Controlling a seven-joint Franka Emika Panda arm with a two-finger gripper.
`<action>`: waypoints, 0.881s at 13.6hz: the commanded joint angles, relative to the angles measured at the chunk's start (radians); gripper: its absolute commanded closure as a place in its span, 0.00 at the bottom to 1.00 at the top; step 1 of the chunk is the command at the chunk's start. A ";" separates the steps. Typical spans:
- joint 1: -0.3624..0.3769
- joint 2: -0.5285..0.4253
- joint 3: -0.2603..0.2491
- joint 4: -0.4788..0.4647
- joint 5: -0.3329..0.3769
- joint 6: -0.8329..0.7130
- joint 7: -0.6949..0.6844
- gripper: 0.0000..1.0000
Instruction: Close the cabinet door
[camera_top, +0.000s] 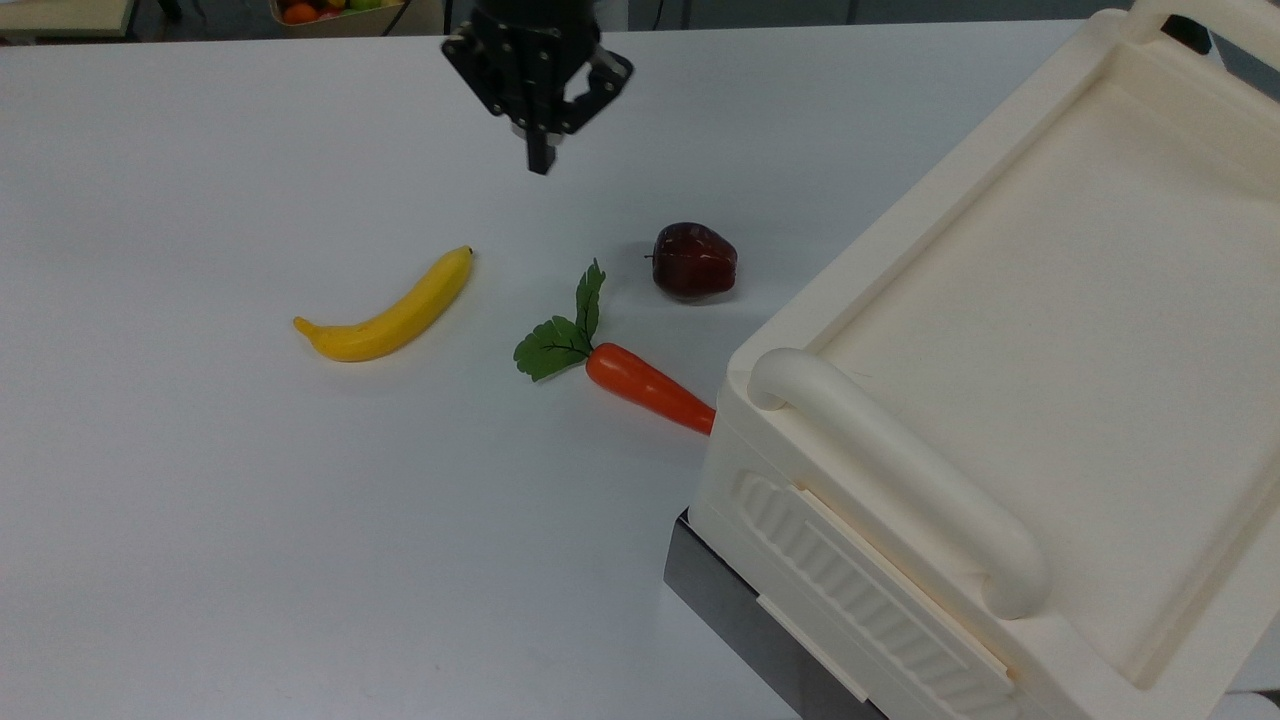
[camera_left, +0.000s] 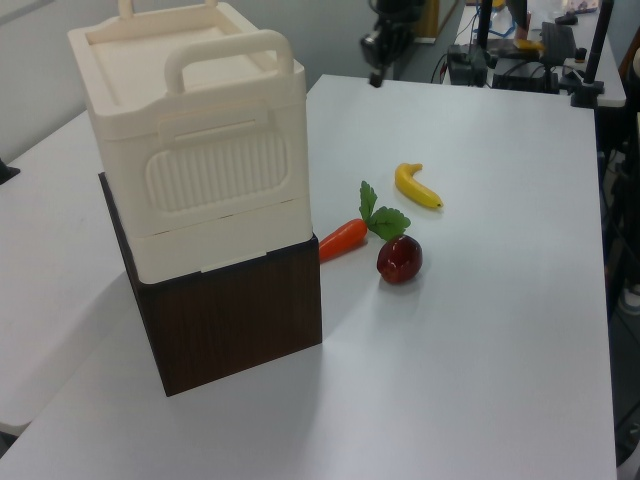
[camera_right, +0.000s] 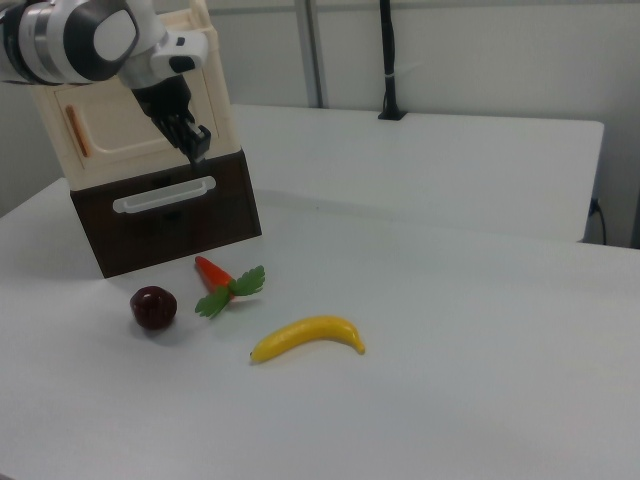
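From my station, the cabinet door (camera_right: 150, 118) sat flush in the front of the cabinet (camera_top: 1010, 330), its copper strip at the right view's left end and its long axis level; I judged it shut already. The gripper (camera_top: 540, 160) hung above the table (camera_top: 200, 520), well clear of the cabinet toward the top view's left, fingers pressed together and holding nothing. The door was smooth cream plastic with a recessed centre. A glossy apple (camera_top: 694, 261) lay near the cabinet.

Cream cabinet (camera_right: 150, 110) upright on dark brown drawer box; cabinet door (camera_right: 130, 122) flush shut, copper strip at right view's left.
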 joint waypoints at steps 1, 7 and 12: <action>0.007 -0.113 -0.067 -0.112 0.003 -0.145 -0.257 1.00; -0.010 -0.124 -0.084 -0.135 -0.042 -0.225 -0.350 0.98; -0.026 -0.132 -0.086 -0.132 -0.031 -0.234 -0.342 0.25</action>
